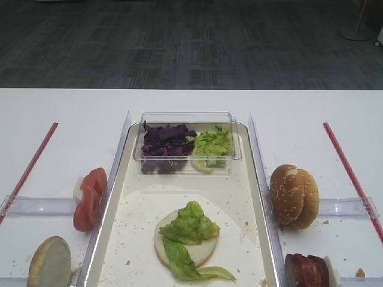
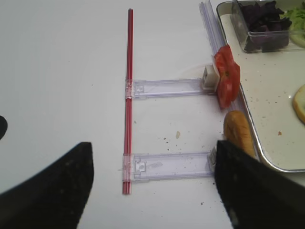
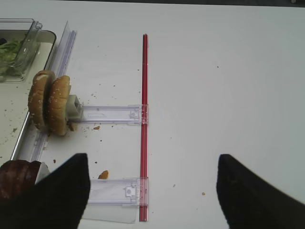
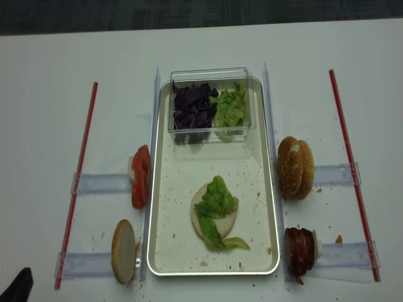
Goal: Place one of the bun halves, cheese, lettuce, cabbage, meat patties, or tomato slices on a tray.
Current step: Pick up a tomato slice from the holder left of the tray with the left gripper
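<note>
item: tomato slices [image 2: 227,80], stacked on edge just outside the tray [image 2: 267,124] left rim, ahead-right of the left gripper [image 2: 152,186]; stack axis along the rim. left arm nearer, drawn back over bare table, jaws wide, empty. right gripper [image 3: 152,188] likewise agape, seemingly empty, near the bun halves [image 3: 49,102].

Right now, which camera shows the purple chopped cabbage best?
The first exterior high view: the purple chopped cabbage fills the clear plastic box's left half. The realsense view shows it smaller, the left wrist clips it, the right wrist misses it.
</note>
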Controlling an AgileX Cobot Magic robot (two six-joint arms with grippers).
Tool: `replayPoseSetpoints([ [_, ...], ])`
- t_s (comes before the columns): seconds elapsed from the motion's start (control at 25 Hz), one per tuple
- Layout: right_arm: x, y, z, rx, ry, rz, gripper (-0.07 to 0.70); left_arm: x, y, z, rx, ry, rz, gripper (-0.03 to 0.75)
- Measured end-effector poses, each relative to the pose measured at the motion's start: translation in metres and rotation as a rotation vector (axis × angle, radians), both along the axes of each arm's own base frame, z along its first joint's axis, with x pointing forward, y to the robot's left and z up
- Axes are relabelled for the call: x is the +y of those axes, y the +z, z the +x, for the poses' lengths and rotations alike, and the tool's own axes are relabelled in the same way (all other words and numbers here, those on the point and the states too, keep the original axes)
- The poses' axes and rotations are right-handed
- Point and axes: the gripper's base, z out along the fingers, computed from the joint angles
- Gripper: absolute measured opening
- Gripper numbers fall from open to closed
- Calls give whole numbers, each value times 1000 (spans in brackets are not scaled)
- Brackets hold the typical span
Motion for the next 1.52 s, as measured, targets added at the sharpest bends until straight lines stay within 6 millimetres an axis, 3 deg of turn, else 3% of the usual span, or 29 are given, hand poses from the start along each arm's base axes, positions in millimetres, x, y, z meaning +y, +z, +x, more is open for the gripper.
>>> replayPoseSetpoints([
  [0.72, 0, 0, 0, 0, 0, 0, 571, 0, 0, 0, 0, 0, 0, 490],
  [0.88, 0, 0, 0, 0, 0, 0, 571, -1, 9, 2, -51, -8, -12, 490],
  [1.12, 0, 0, 0, 0, 0, 0, 571, -5, 36, 44, -12, -34, -76, 490],
  [1.52, 0, 0, 0, 0, 0, 0, 571, -12, 48, 150, 315, -105, -146, 490],
])
